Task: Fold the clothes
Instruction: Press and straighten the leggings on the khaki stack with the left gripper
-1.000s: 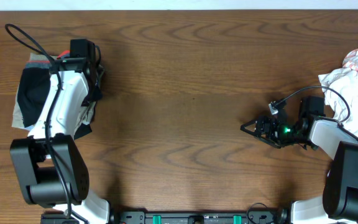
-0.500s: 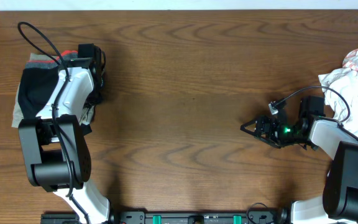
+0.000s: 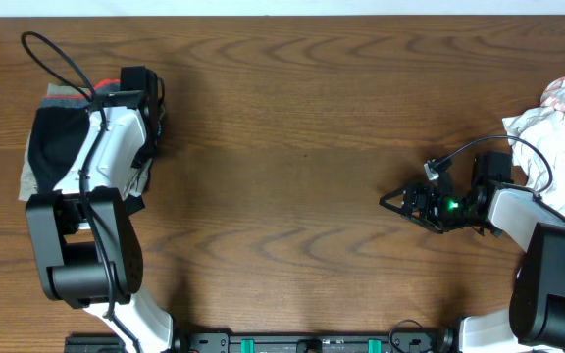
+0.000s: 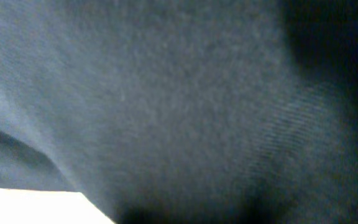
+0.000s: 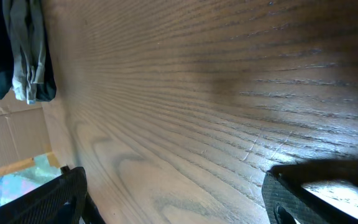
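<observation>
1. Overhead: the clothes (image 3: 52,147), black with a grey waistband edged in orange-red, lie bunched at the left edge of the surface (image 3: 282,118), toward the far corner. A khaki-grey garment (image 3: 29,181) shows at the heap's near side. The left end effector (image 3: 151,123) is down on the heap's right side, its jaws hidden under the arm. The right end effector (image 3: 405,201) sits low near the right edge, well apart from the clothes and near white fabrics (image 3: 557,118).
2. Left wrist: blurred dark fabric fills the frame, probably the clothes (image 4: 166,112) pressed close to the lens. No finger shows, so I cannot tell whether this end effector is clenched or released.
3. Right wrist: this view adds what the overhead lacks. The right end effector (image 5: 173,183) is released, its fingers (image 5: 61,199) spread wide over bare wood with nothing between them.
</observation>
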